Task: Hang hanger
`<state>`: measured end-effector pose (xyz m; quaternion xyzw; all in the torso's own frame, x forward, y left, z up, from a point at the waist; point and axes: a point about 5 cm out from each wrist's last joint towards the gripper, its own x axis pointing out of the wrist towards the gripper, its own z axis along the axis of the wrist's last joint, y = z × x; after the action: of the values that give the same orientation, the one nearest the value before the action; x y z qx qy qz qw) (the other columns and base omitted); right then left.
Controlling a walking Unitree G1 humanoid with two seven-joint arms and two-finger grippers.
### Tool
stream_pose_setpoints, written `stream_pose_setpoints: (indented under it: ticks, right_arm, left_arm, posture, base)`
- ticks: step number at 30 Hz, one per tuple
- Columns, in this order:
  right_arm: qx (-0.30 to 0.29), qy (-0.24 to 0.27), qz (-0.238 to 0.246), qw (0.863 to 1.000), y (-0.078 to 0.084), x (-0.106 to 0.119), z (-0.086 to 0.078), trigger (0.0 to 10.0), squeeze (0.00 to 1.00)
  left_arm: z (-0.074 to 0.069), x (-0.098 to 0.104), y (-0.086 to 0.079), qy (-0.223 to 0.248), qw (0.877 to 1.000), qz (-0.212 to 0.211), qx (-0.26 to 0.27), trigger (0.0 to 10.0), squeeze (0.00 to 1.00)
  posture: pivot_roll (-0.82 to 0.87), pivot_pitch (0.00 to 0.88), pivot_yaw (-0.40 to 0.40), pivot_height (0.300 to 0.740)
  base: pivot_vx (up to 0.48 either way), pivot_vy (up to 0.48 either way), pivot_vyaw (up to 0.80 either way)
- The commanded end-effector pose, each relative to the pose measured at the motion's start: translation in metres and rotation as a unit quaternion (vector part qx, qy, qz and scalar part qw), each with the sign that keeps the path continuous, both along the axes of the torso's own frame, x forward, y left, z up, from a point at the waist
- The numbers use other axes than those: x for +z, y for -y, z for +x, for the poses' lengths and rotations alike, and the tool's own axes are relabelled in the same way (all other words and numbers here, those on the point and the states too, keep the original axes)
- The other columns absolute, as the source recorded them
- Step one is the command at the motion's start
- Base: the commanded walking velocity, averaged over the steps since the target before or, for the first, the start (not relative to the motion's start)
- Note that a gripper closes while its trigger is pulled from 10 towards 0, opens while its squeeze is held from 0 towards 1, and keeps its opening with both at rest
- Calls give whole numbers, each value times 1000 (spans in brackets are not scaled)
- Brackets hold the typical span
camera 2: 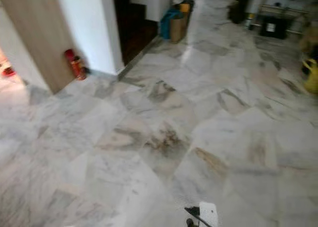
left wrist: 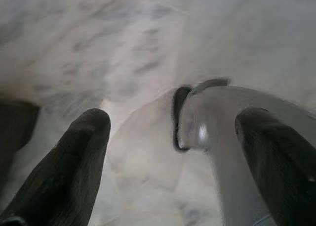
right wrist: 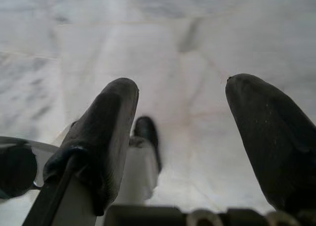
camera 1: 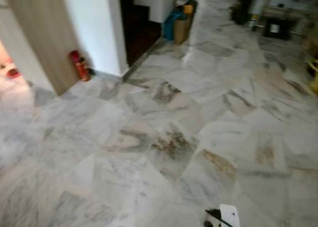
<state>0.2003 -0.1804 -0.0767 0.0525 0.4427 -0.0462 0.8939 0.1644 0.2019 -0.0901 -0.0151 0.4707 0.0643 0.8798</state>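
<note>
Marble floor (camera 1: pixel 208 103), grey-veined and glossy, spreads under both idle arms: the left gripper (left wrist: pixel 173 132) hangs with its two black fingers spread wide over the tiles, a silver robot part (left wrist: pixel 222 137) beside one finger, and the right gripper (right wrist: pixel 180 117) hangs likewise, fingers parted and holding nothing. Outward at ten o'clock a red fire extinguisher (camera 1: pixel 79 65) stands at the foot of a wooden panel (camera 1: pixel 42 33) by a white wall (camera 1: pixel 97 26); a brown paper bag (camera 1: pixel 182 28) sits at twelve o'clock, and I cannot make out a hanger anywhere.

Left gripper (left wrist: pixel 175 122), right gripper (right wrist: pixel 182 85) spread wide
</note>
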Motion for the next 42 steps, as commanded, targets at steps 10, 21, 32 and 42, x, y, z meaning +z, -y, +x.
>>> stream_pose_setpoints:
  ticks: [10,21,32,42]
  right_arm:
    - [32,-12,39,999,7,3,5,10000,0]
    - [21,-7,40,999,8,5,8,10000,0]
    - [22,-7,40,999,10,6,8,10000,0]
    - [3,-8,33,999,24,4,0,10000,0]
  left_arm:
    - [-30,-6,-28,-22,994,13,108,10000,0]
    - [-25,-5,-27,-12,994,9,112,10000,0]
    - [-24,-4,-25,-12,996,12,92,10000,0]
    - [-43,-10,-27,-29,997,3,74,10000,0]
  posture:
    - [269,0,-123,740]
    - [249,28,-119,740]
    - [228,35,-121,740]
    - [141,42,-89,740]
  base:
    - [0,0,-800]
    - [0,0,-800]
    - [0,0,-800]
    - [0,0,-800]
